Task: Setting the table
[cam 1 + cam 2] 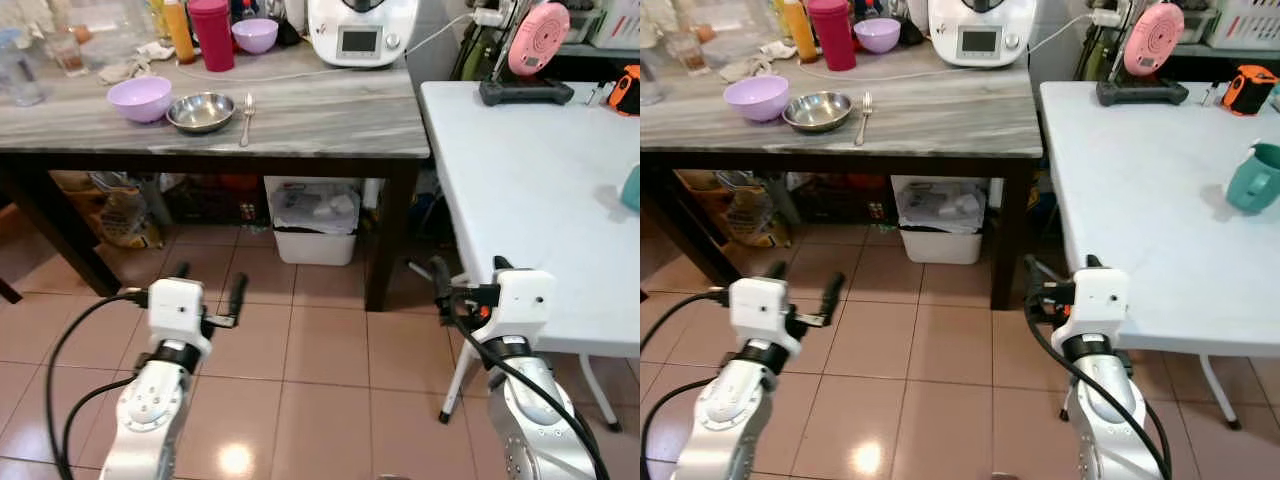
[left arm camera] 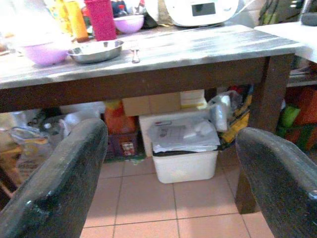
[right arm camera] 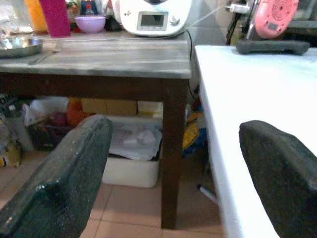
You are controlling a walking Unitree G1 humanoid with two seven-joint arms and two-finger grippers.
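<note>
A pale purple bowl (image 1: 140, 98), a steel bowl (image 1: 200, 111) and a fork (image 1: 246, 115) lie in a row near the front edge of the grey wood-grain table (image 1: 330, 125). A smaller purple bowl (image 1: 255, 34) and a magenta cup (image 1: 211, 33) stand further back. On the white table (image 1: 530, 190) to the right sits a teal mug (image 1: 1252, 178). My left gripper (image 1: 208, 282) is open, at about table height over the tiled floor in front of the grey table. At the white table's near corner my right gripper (image 1: 468, 276) is also open and holds nothing.
A white kitchen machine (image 1: 360, 28) stands at the back of the grey table, with an orange bottle (image 1: 179, 30) to its left. A white bin (image 1: 315, 220) and bags sit underneath. A pink device (image 1: 535, 45) is on the white table's far edge.
</note>
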